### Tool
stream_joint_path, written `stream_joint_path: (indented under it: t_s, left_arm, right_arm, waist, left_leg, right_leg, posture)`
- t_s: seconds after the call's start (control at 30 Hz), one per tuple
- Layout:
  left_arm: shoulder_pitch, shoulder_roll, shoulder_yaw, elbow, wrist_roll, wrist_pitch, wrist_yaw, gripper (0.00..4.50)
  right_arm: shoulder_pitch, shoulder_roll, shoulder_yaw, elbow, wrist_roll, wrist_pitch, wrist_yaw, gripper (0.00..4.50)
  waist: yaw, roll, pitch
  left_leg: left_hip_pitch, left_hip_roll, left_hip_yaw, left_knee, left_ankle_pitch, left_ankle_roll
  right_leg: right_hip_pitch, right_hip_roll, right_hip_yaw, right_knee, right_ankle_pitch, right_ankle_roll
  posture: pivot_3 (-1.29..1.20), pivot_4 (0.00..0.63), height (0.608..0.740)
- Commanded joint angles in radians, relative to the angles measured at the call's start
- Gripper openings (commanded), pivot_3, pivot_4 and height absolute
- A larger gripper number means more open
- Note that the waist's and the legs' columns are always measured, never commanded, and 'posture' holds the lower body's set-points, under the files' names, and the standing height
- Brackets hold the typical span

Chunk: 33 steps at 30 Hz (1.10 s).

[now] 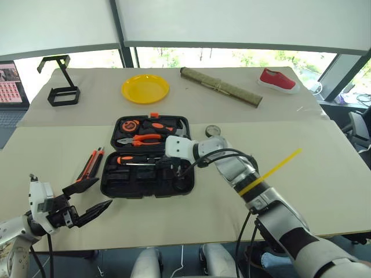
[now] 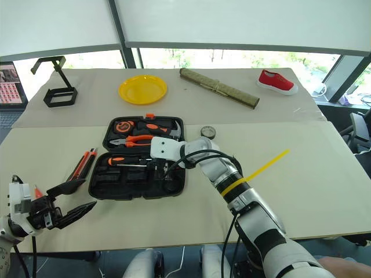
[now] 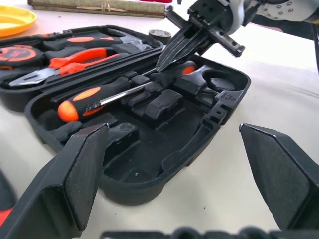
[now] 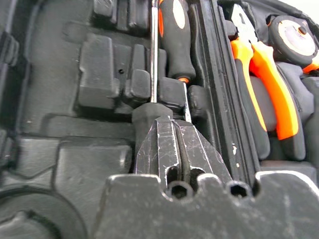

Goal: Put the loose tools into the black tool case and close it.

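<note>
Utility knife point(image 1: 91, 164) beside black tool case point(image 1: 116, 188), closed right end effector point(image 3: 167, 59) over screwdriver point(image 3: 99, 97)

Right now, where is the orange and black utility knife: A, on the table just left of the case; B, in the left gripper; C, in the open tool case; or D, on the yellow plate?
A: the utility knife lies on the table beside the left edge of the open tool case.

From here I see the right claw point(image 1: 174, 164) covering part of the black tool case point(image 1: 124, 185), and I can't tell what its closed tips touch. A laptop point(image 1: 10, 81) runs off the edge.
</note>
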State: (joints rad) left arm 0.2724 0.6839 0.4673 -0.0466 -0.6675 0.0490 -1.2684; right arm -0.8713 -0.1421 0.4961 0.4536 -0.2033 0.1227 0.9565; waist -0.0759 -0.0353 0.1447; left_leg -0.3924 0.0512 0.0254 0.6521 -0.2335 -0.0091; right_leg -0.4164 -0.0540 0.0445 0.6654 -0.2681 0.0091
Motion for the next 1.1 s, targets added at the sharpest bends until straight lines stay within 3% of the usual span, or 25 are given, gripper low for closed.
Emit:
stream_joint_path:
  t_s: [0.03, 0.17, 0.3, 0.43, 0.5, 0.63, 0.77, 1.1]
  left_arm:
    - [-0.006, 0.010, 0.008, -0.011, 0.005, -0.001, 0.003, 4.50]
    - [-0.003, 0.009, 0.002, -0.015, 0.008, 0.005, 0.008, 4.50]
    - [0.006, 0.004, -0.004, -0.019, 0.012, 0.008, 0.013, 4.50]
    - [0.006, 0.000, -0.007, -0.025, 0.014, 0.009, 0.020, 4.50]
    - [0.004, -0.003, -0.007, -0.026, 0.014, 0.009, 0.024, 4.50]
    - [0.005, -0.006, -0.005, -0.028, 0.015, 0.009, 0.027, 4.50]
    - [0.008, -0.008, -0.003, -0.029, 0.015, 0.011, 0.030, 4.50]
    - [0.016, -0.003, 0.004, -0.043, 0.010, 0.019, 0.037, 4.50]
  right_arm:
    - [0.022, 0.027, 0.080, 0.062, -0.053, 0.015, 0.011, 0.04]
    - [0.043, 0.022, 0.102, 0.057, -0.082, -0.006, 0.021, 0.04]
    - [0.050, 0.035, 0.117, 0.062, -0.105, -0.048, 0.014, 0.04]
    - [0.041, 0.064, 0.061, 0.068, -0.077, -0.076, -0.028, 0.04]
    - [0.041, 0.078, -0.023, 0.045, 0.011, -0.097, -0.022, 0.04]
    - [0.052, 0.108, -0.137, 0.012, 0.150, -0.043, 0.004, 0.04]
    - [0.063, 0.124, -0.163, 0.023, 0.210, 0.015, 0.039, 0.04]
    - [0.072, 0.128, -0.123, 0.116, 0.181, 0.052, 0.029, 0.04]
  waist:
    - [-0.001, 0.000, 0.000]
    - [-0.001, 0.000, 0.000]
    - [-0.001, 0.000, 0.000]
    - [-0.012, -0.001, -0.001]
    - [-0.019, -0.001, -0.001]
    - [-0.019, -0.001, 0.000]
    - [-0.014, -0.001, 0.000]
    - [0.003, -0.001, 0.000]
  left_leg:
    - [0.003, 0.000, 0.001, -0.002, 0.000, 0.000]
    - [0.015, 0.000, 0.002, -0.008, 0.000, 0.000]
    - [0.016, 0.001, 0.002, -0.009, 0.000, 0.000]
    - [0.017, 0.001, 0.002, -0.010, 0.000, 0.000]
    - [0.017, 0.002, 0.002, -0.010, 0.000, 0.000]
    - [0.012, 0.003, 0.001, -0.011, 0.000, 0.000]
    - [0.002, 0.001, 0.000, -0.010, 0.000, 0.000]
    - [0.001, 0.000, 0.001, -0.010, 0.000, -0.001]
  right_leg:
    - [0.002, 0.000, 0.000, 0.000, 0.000, 0.000]
    - [0.011, 0.000, 0.000, -0.002, -0.003, -0.004]
    - [0.012, 0.000, 0.000, -0.001, -0.003, -0.004]
    - [0.012, 0.001, 0.000, -0.001, -0.003, -0.005]
    - [0.012, 0.002, 0.000, -0.001, -0.004, -0.006]
    - [0.008, 0.002, 0.000, -0.001, -0.004, -0.006]
    - [-0.002, 0.000, 0.000, 0.000, -0.004, -0.005]
    - [-0.004, -0.005, -0.002, -0.001, -0.003, -0.004]
  posture:
    - [0.00, 0.150, 0.740]
    - [0.00, 0.150, 0.740]
    - [0.00, 0.150, 0.740]
    - [0.00, 0.150, 0.740]
    - [0.00, 0.150, 0.740]
    - [0.00, 0.150, 0.740]
    - [0.00, 0.150, 0.740]
    - [0.00, 0.150, 0.740]
